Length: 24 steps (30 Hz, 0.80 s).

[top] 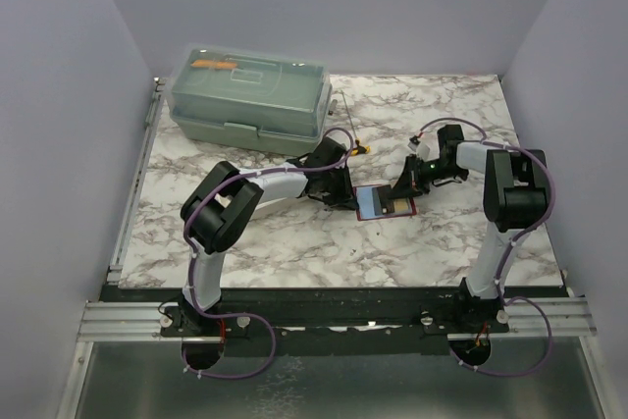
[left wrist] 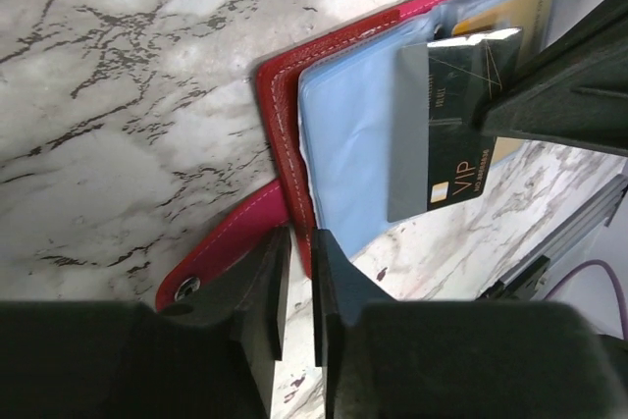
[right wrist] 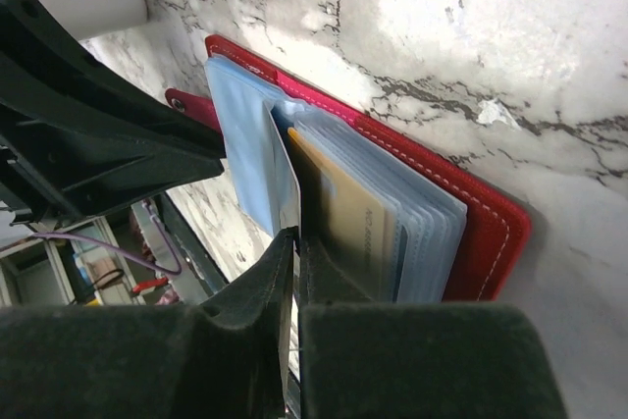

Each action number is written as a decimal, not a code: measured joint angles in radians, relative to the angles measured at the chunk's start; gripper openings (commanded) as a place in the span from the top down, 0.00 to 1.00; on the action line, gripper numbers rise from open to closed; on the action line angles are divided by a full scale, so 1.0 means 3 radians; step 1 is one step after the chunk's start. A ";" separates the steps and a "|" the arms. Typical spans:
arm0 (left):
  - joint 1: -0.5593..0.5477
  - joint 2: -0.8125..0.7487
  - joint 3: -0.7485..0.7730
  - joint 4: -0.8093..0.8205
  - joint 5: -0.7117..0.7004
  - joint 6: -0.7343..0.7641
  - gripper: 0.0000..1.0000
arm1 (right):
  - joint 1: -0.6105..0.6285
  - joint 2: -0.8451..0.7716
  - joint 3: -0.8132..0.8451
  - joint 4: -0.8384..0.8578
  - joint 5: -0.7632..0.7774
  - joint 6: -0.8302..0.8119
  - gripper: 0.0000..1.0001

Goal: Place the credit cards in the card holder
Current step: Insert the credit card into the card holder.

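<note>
Credit card, dark and lettered "VIP", is pinched between the nearly closed fingers of the right end effector and lies partly over the blue plastic sleeves of the open red card holder, which rests on the marble-patterned bench. The left end effector, jaws drawn to a narrow gap, is closing at the holder's red cover edge beside the snap strap. A gold card sits in a sleeve further in.
</note>
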 measured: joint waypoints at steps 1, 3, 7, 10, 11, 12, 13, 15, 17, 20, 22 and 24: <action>0.0001 0.0000 -0.0010 -0.0006 0.0000 -0.0003 0.82 | 0.0000 0.0025 0.0015 -0.0008 -0.0027 -0.0009 0.93; 0.0003 0.0000 -0.0018 -0.0011 0.0000 -0.0011 0.84 | 0.0000 0.0081 0.0046 -0.0025 -0.0099 -0.0045 0.93; 0.0006 0.0000 -0.0020 -0.0019 -0.0006 -0.0014 0.86 | 0.0000 0.0146 0.0078 -0.0041 -0.0198 -0.0085 0.89; 0.0006 0.0000 -0.0020 -0.0020 -0.0011 -0.0015 0.87 | 0.0004 0.0146 0.0078 -0.0029 -0.0211 -0.0075 0.86; 0.0006 0.0000 -0.0020 -0.0022 -0.0013 -0.0017 0.87 | 0.0008 0.0146 0.0078 -0.0024 -0.0212 -0.0062 0.85; 0.0006 0.0000 -0.0020 -0.0022 -0.0013 -0.0017 0.87 | 0.0017 0.0146 0.0078 -0.0011 -0.0214 -0.0039 0.85; 0.0006 0.0000 -0.0020 -0.0023 -0.0013 -0.0022 0.87 | 0.0025 0.0146 0.0078 0.0006 -0.0214 -0.0017 0.85; 0.0006 0.0000 -0.0020 -0.0024 -0.0014 -0.0024 0.87 | 0.0037 0.0146 0.0078 0.0050 -0.0211 0.0020 0.85; 0.0006 0.0001 -0.0020 -0.0024 -0.0014 -0.0025 0.88 | 0.0066 0.0146 0.0076 0.0103 -0.0210 0.0062 0.80; 0.0006 0.0001 -0.0020 -0.0025 -0.0014 -0.0027 0.88 | 0.0103 0.0134 0.0061 0.0181 -0.0167 0.0164 0.66; 0.0006 0.0001 -0.0020 -0.0025 -0.0014 -0.0027 0.88 | 0.0136 0.0050 0.0017 0.0211 -0.0098 0.0240 0.61; 0.0006 0.0001 -0.0020 -0.0025 -0.0014 -0.0027 0.88 | 0.0160 -0.0102 -0.0038 0.0212 0.0045 0.0289 0.57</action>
